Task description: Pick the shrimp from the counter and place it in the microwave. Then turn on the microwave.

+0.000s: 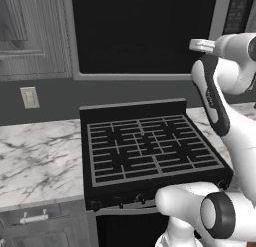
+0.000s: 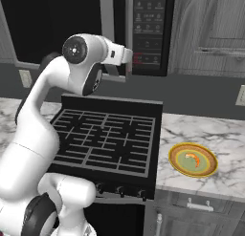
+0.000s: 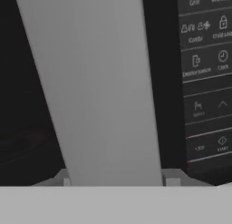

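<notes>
The microwave [image 2: 149,29] hangs above the stove, its dark door [image 1: 145,31] closed and its black keypad [image 3: 204,73] to the right. My gripper [image 3: 118,180] is raised to the door's grey upright handle [image 3: 99,82]. The bar fills the gap between my two fingertips, so the gripper is shut on it. In the right base view the hand [image 2: 119,53] sits against that handle [image 2: 115,20]. The shrimp [image 2: 191,158], a tiny curved orange piece, lies on a yellow-rimmed green plate [image 2: 173,164] on the marble counter [image 2: 225,130], far below and to the right of the gripper.
A black grated stove top [image 1: 150,146] lies directly under the microwave. Marble counter [image 1: 35,156] runs to its left too. Grey wall cabinets [image 2: 210,29] flank the microwave, and there are wall outlets [image 1: 29,97] on the backsplash. Stove knobs [image 2: 119,189] line the front edge.
</notes>
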You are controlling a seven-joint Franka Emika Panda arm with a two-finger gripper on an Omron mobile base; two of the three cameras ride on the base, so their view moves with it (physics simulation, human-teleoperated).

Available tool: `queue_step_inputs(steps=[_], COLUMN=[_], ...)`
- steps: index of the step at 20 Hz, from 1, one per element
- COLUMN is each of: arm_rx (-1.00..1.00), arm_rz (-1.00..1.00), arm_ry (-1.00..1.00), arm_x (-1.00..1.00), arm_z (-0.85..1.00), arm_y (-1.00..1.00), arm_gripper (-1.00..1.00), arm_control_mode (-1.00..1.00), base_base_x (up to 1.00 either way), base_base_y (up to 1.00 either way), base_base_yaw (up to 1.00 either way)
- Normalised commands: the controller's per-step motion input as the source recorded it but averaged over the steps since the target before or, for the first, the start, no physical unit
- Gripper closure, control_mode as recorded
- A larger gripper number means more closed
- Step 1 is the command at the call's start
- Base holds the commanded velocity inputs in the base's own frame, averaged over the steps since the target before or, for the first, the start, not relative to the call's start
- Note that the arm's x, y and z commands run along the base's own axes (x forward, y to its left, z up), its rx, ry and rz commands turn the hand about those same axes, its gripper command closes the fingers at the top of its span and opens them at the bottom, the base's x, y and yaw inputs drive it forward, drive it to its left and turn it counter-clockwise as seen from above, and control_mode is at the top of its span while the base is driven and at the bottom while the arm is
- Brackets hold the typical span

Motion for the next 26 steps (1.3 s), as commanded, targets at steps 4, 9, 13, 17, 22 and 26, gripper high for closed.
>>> queue_step_inputs(steps=[4, 9, 13, 17, 22, 26], arm_rx=[-0.05, -0.07, -0.09, -0.04, -0.02, -0.04], arm_rz=[-0.12, -0.13, -0.11, -0.06, -0.04, -0.01], arm_ry=[0.0, 0.0, 0.0, 0.0, 0.0, 0.0], arm_x=[-1.0, -1.0, -0.97, -0.93, -0.86, -0.51], arm_z=[0.53, 0.55, 0.39, 0.27, 0.26, 0.18], arm_y=[0.02, 0.0, 0.03, 0.12, 0.19, 0.31], arm_gripper=[1.0, 1.0, 1.0, 1.0, 1.0, -1.0], arm_control_mode=[-1.0, -1.0, -1.0, -1.0, -1.0, -1.0], base_base_x=[0.0, 0.0, 0.0, 0.0, 0.0, 0.0], base_base_y=[0.0, 0.0, 0.0, 0.0, 0.0, 0.0], base_base_yaw=[0.0, 0.0, 0.0, 0.0, 0.0, 0.0])
